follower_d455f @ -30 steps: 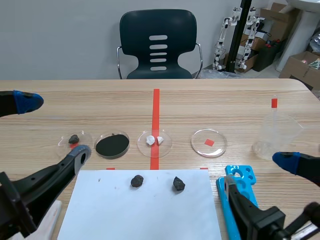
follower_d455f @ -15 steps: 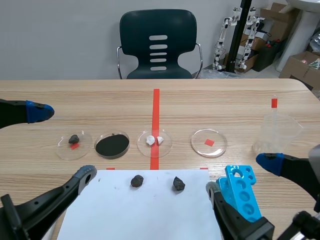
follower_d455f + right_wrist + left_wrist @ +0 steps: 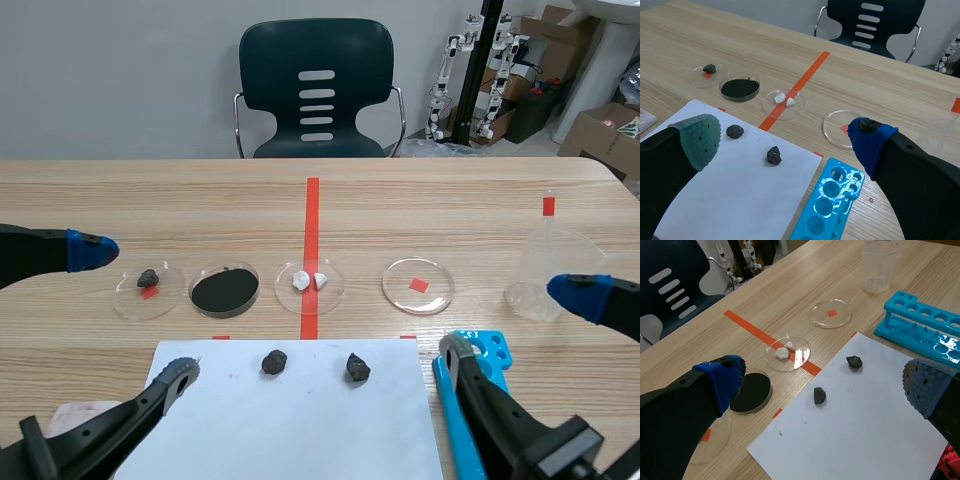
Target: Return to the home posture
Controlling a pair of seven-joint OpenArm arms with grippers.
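Observation:
Both grippers hang open and hold nothing, well above the near side of the table. My left gripper (image 3: pixel 135 312) spans the left edge of the white paper sheet (image 3: pixel 300 420); in its wrist view the left gripper (image 3: pixel 825 377) frames the sheet (image 3: pixel 855 440) and two dark rocks (image 3: pixel 819 395) (image 3: pixel 854 361). My right gripper (image 3: pixel 515 320) stands over the blue test tube rack (image 3: pixel 487 349). In the right wrist view, the right gripper (image 3: pixel 785 137) has the rocks (image 3: pixel 734 131) (image 3: pixel 773 155) and the rack (image 3: pixel 827 205) below it.
Several petri dishes stand in a row beyond the sheet: one with a dark rock (image 3: pixel 148 288), one with black powder (image 3: pixel 225 290), one with white pieces (image 3: pixel 309 283), one bare (image 3: pixel 418 285). A clear beaker (image 3: pixel 555 270) is at the right. A pale cloth (image 3: pixel 75 415) lies at the near left.
My left gripper has dropped lower and toward the near edge of the table. The right gripper swung a little left, then back right. The things on the table have not moved.

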